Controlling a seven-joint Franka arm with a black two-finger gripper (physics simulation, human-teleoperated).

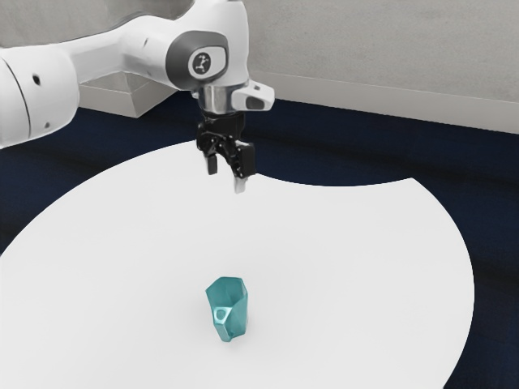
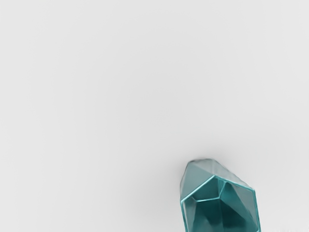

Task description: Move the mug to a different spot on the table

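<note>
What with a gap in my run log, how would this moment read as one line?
step: pre-grasp | gripper: open, above table, apart from mug | mug: upright on table, untouched

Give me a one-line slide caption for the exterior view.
Franka gripper hangs open above the white table, apart from the upright teal mug nearer the camera.

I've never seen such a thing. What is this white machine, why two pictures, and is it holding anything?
It is a robot arm, rendered in a computer simulation. Its black two-finger gripper serves as a hand. The exterior view comes from a camera beside the arm; the wrist view from a camera on the hand, looking down. On the round white table stands a teal, faceted mug, also seen in the wrist view. The gripper hangs open above the table, apart from the mug, holding nothing.
</note>
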